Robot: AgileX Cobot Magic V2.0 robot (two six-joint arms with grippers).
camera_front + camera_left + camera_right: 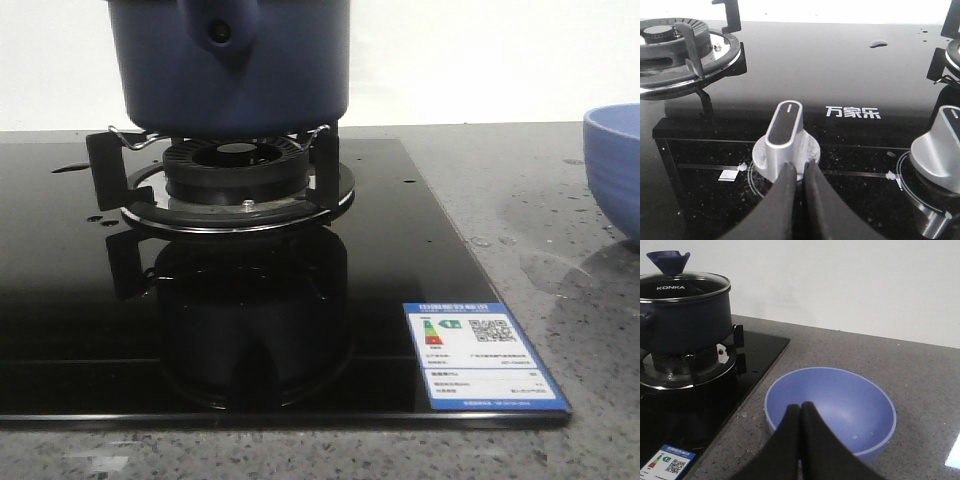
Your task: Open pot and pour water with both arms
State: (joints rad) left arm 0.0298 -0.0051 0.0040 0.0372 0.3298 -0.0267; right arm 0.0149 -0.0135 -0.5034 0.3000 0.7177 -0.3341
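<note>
The dark navy pot (230, 65) stands on the black burner grate (235, 170), its stubby handle socket (220, 32) facing the camera. In the right wrist view the pot (685, 320) carries a glass lid with a blue knob (668, 261). My right gripper (801, 407) is shut and empty, over the near rim of the periwinkle bowl (840, 405). My left gripper (800, 167) is shut and empty, its tips just before a silver stove knob (785, 132). Water shows as small drops (481, 241) and a thin puddle (545, 268) on the counter. Neither gripper shows in the front view.
The bowl (615, 170) sits on the grey counter right of the black glass hob (420, 250). A blue energy label (485, 355) is on the hob's front right corner. A second knob (940, 150) and another burner (675, 45) show in the left wrist view.
</note>
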